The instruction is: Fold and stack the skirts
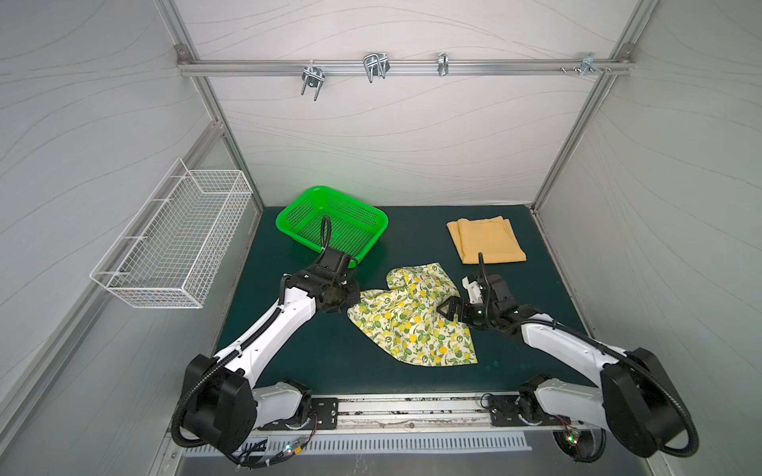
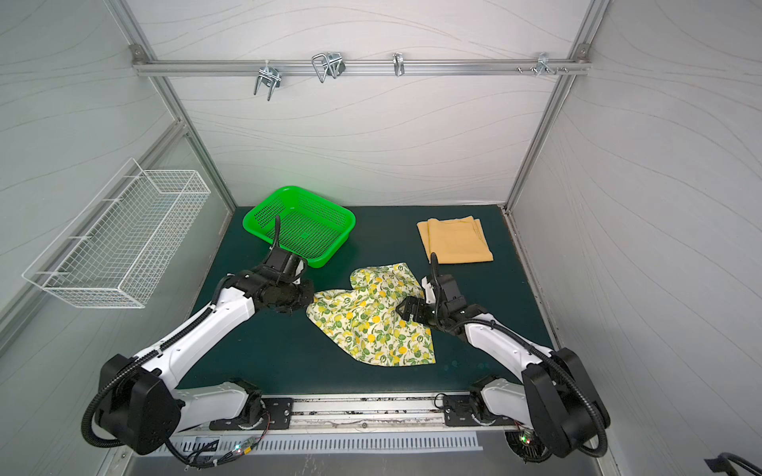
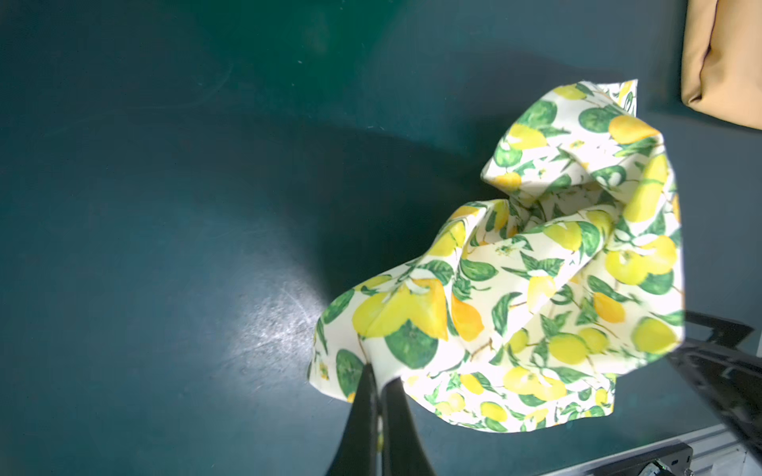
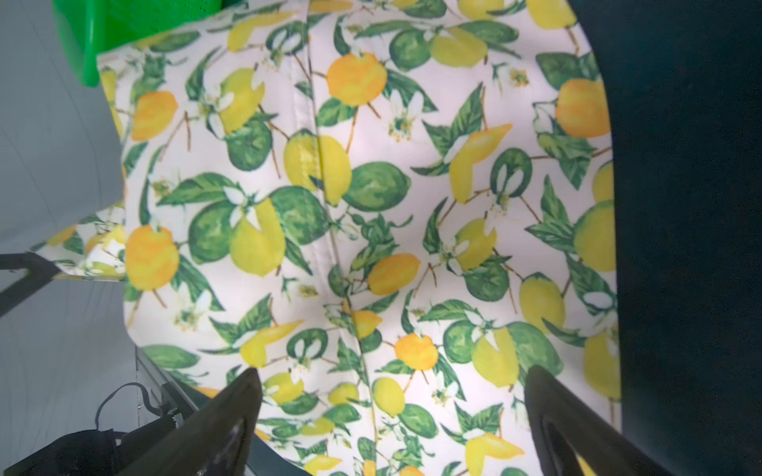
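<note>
The lemon-print skirt (image 1: 412,325) (image 2: 371,321) lies rumpled on the dark green mat (image 1: 313,354) in both top views. My left gripper (image 1: 350,297) (image 3: 381,377) is shut on that skirt's left edge, and the cloth (image 3: 536,288) bunches up beyond the pinch. My right gripper (image 1: 447,307) (image 4: 391,375) is open at the skirt's right side, with the printed fabric (image 4: 371,206) spread between its fingers. The mustard-orange skirt (image 1: 486,241) (image 2: 455,243) (image 3: 721,62) lies folded flat at the back right, apart from both grippers.
A green perforated basket (image 1: 350,200) (image 2: 317,200) sits at the back left of the mat, just behind my left wrist. A white wire basket (image 1: 173,247) hangs on the left wall. Metal hooks (image 1: 375,66) hang from the rail above.
</note>
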Controlling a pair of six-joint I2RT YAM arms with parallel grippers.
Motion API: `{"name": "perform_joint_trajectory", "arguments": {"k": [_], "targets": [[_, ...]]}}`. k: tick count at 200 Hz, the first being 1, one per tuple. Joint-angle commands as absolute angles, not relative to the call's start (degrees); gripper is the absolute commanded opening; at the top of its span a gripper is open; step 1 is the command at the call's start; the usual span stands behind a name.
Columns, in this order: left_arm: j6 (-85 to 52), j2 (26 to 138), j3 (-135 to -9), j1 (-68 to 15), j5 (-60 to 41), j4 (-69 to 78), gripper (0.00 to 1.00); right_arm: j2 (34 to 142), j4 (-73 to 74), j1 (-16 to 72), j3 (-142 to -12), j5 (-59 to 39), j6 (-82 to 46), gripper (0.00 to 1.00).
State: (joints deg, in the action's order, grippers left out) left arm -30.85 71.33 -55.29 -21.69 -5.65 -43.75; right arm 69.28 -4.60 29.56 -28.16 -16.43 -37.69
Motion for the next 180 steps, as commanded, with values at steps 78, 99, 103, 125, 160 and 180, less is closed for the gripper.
{"name": "perform_joint_trajectory", "arguments": {"k": [78, 99, 103, 125, 160, 180], "targets": [[-29.36, 64.51, -65.05, -18.46, -5.21, -53.74, 0.0, 73.89, 6.23, 40.08, -19.61, -7.17, -47.14, 0.99], [-30.75, 59.73, -63.92, -18.47, -5.27, -54.83, 0.0, 73.77, 6.49, 41.37, -19.0, -5.81, -47.94, 0.99], [-30.96, 58.77, -63.37, -18.46, -5.22, -54.82, 0.0, 73.81, 6.48, 41.54, -18.86, -5.72, -48.11, 0.99], [-32.36, 53.99, -59.52, -18.41, -5.37, -55.17, 0.0, 73.87, 6.68, 42.01, -18.46, -5.11, -48.42, 0.99], [-35.15, 48.17, -50.72, -18.46, -5.98, -55.4, 0.0, 73.85, 5.9, 42.84, -18.54, -4.75, -48.98, 0.99], [-37.7, 45.26, -46.81, -18.55, -6.42, -53.51, 0.0, 72.91, 4.48, 44.47, -18.8, -3.64, -49.86, 0.99]]}}
